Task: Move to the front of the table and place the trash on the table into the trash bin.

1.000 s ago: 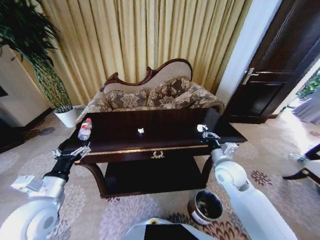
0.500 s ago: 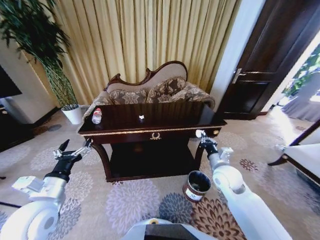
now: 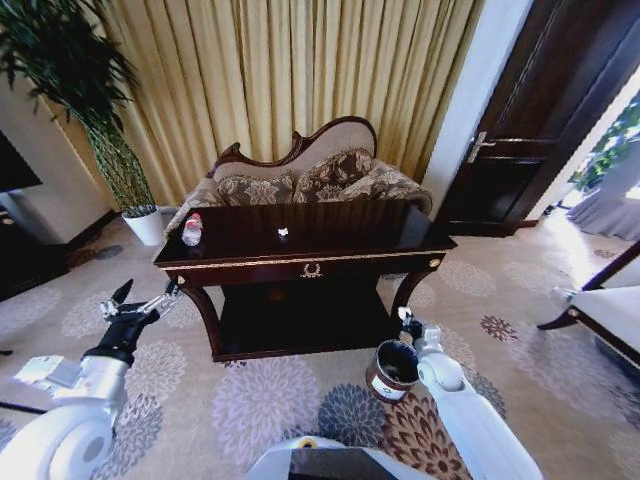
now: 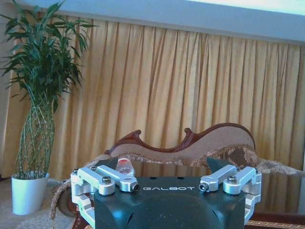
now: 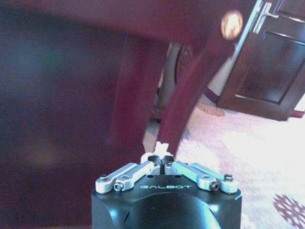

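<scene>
The right hand is pinched closed on a white scrap, low beside the table leg and just above the bin on the floor. The left hand hangs wide open and empty near the table's left corner. A bottle and another scrap lie on the tabletop.

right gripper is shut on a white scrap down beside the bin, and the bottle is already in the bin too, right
Not quite. The bottle stands on the table at its left end, not in the trash bin; the head view shows it. The rest holds: the right gripper is shut on a white scrap beside the bin.
</scene>
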### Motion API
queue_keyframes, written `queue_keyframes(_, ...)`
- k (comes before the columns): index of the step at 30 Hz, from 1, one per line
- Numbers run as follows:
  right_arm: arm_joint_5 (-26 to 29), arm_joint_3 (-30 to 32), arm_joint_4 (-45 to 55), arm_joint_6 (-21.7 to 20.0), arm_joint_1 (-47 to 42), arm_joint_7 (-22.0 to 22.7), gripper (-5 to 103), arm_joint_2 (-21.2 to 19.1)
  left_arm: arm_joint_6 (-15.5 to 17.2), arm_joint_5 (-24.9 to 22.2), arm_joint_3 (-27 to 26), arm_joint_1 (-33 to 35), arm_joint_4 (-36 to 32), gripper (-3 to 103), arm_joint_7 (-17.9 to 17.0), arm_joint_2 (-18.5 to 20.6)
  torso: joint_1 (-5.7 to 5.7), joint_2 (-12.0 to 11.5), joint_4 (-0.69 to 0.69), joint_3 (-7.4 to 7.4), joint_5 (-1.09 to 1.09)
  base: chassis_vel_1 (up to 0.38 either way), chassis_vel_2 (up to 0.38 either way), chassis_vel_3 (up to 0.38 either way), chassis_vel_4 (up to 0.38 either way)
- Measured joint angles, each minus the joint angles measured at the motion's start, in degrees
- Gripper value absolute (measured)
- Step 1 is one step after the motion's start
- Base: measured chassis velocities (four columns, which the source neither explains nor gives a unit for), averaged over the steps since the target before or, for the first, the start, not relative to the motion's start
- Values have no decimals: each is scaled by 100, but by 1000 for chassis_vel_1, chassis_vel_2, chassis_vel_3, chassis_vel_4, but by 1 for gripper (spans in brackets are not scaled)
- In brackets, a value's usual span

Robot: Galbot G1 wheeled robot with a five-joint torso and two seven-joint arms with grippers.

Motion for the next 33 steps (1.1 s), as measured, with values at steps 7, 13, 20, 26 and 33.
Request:
queue_keyframes(7, -744, 244, -1145, 424, 262, -31, -2, 266, -2, 27, 24, 12, -11, 100, 0, -7, 2, -1, 0, 2, 0, 0, 0, 0, 0)
queue_keyframes(13, -919, 326, -1403, 612, 306, 82, 19, 349, -1, 49, 75, 0, -38, 100, -5, 19, 2, -1, 0, 1, 0, 0, 0, 0, 0)
queue_keyframes(20, -866, 353, -1281, 675, 290, 189, 46, 364, 8, 121, 162, -12, -80, 100, -15, 13, 3, -1, 0, 2, -1, 0, 0, 0, 0)
queue_keyframes(26, 78, 274, -149, 575, 36, 233, 68, 229, 10, 106, 91, 6, -95, 100, -28, 22, 2, -1, -1, 1, 0, 0, 0, 0, 0)
queue_keyframes(33, 2198, 144, 2749, -354, -409, 278, 89, -128, 14, 119, 119, 18, -141, 100, -37, -14, 2, -1, 1, 1, -2, 0, 0, 0, 0)
